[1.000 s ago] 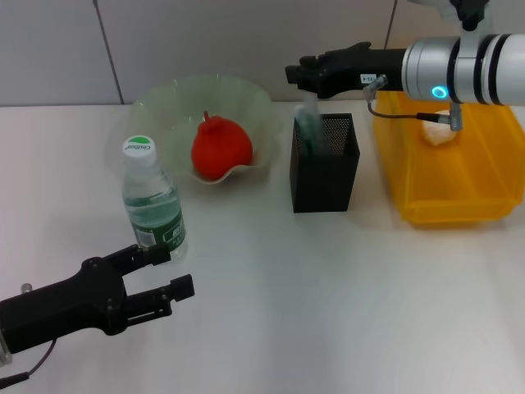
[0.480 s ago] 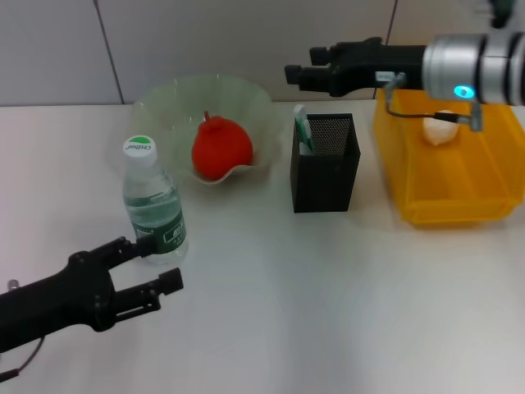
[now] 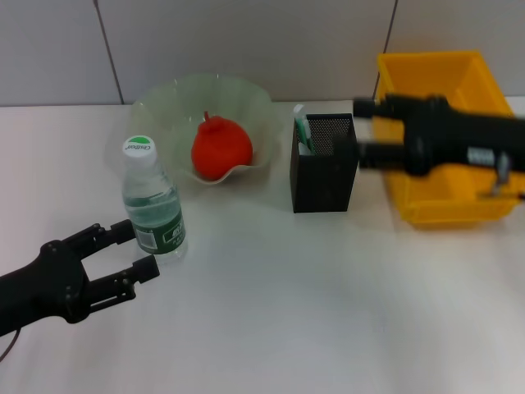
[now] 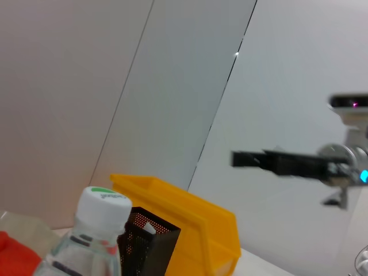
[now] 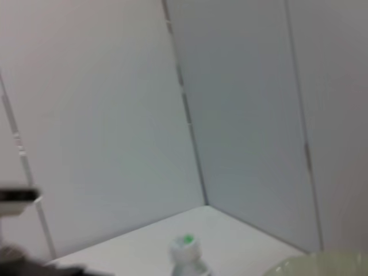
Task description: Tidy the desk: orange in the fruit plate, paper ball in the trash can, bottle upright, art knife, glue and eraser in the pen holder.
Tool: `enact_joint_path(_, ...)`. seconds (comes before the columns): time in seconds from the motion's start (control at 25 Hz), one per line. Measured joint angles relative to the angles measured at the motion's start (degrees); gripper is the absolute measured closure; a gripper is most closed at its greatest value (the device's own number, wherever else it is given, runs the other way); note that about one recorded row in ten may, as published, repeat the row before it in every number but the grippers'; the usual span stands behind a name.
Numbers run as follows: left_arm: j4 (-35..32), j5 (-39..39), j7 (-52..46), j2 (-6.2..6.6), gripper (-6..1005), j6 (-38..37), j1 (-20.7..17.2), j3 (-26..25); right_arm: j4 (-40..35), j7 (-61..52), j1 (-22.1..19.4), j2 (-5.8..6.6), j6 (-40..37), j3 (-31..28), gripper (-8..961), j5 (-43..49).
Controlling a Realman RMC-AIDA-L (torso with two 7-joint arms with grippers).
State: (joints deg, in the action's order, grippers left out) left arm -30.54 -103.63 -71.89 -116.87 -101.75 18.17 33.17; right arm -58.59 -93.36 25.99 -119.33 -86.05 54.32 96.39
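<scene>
**Bottle upright, both hands empty above the desk**

On the white desk (image 3: 328,312) the water bottle (image 3: 153,201) stands upright with its green-topped cap on, just in front of the pale green fruit plate (image 3: 164,103). A red-orange fruit (image 3: 220,148) sits inside that plate. To the right of the plate stands the black mesh pen holder (image 3: 324,164), and a white and green item (image 3: 302,130) pokes up out of its left corner; what it is cannot be told. Right of the holder, close beside it, is the yellow bin (image 3: 435,74).

The left hand (image 3: 135,250) hovers well above the near left of the desk, its fingers spread apart and gripping nothing, with the tips well above the level of the bottle's base. The right hand (image 3: 365,131) hangs in front of the yellow bin, reaching toward the pen holder's right edge; its two fingers stand apart and hold nothing.

From the left wrist, the bottle cap (image 4: 103,202), the pen holder (image 4: 146,244) and the yellow bin (image 4: 195,224) line up, with the right arm (image 4: 287,162) farther off
</scene>
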Motion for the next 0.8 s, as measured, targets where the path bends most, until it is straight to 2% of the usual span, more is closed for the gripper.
enact_joint_path(0.08, -0.03, -0.36, -0.98, 0.55, 167, 0.69, 0.47, 0.08, 2.88, 5.76, -3.76, -0.03, -2.75, -0.21, 176, -1.46)
enact_joint_path(0.28, -0.14, -0.62, -1.39, 1.16, 167, 1.19, 0.84, 0.87, 9.88, 12.48, -6.34, 0.38, -6.65, -0.48, 176, -1.0)
enact_joint_path(0.4, -0.29, -0.7, -1.2, 1.62, 167, 0.75, 1.07, 2.16, 11.59, 15.33, -7.29, 0.41, -8.27, -0.59, 176, -0.31)
enact_joint_path(0.48, -0.43, -0.73, -0.91, 2.69, 167, -1.08, 1.7, 5.79, 12.93, 18.29, -8.14, 0.45, -10.54, -0.6, 176, 1.67)
enact_joint_path(0.68, -0.6, -0.73, -1.6, 3.87, 167, -4.01, 2.98, 10.26, 13.56, 18.98, -8.35, 0.57, -12.58, -0.62, 176, 5.01)
enact_joint_path(0.8, -0.66, -1.89, -2.64, 4.08, 167, -4.44, 3.57, 11.17, 13.83, 19.05, -8.16, 0.58, -13.25, -0.19, 176, 6.32)
